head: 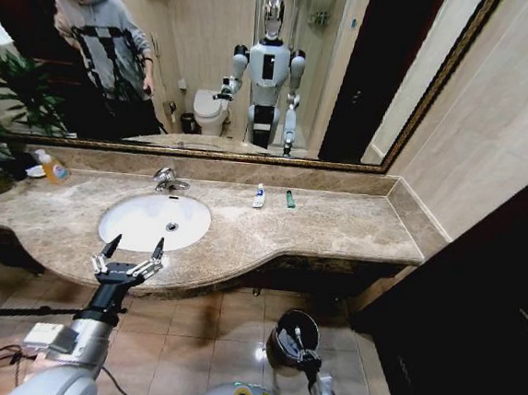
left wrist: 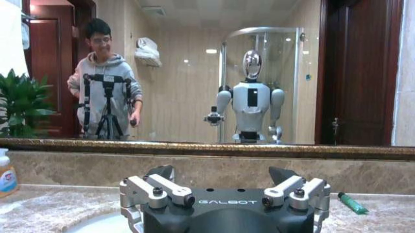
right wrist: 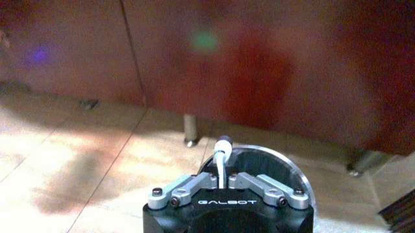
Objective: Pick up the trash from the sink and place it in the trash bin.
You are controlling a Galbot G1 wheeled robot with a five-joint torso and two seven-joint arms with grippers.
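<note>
Clamped in the right gripper (right wrist: 222,178), a white tube (right wrist: 222,158) is held over the trash bin (head: 282,333), lower centre. The left gripper (head: 136,248) is spread wide and empty at the sink's (head: 133,218) front rim.

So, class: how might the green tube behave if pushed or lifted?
The green tube looks small and slim, so probably light. Lying flat on the polished counter, it may well slide or roll when pushed. Being narrow, it likely needs a precise pinch.

sink (head: 142,219) basin open from above, faucet (head: 165,180) behind it
</note>
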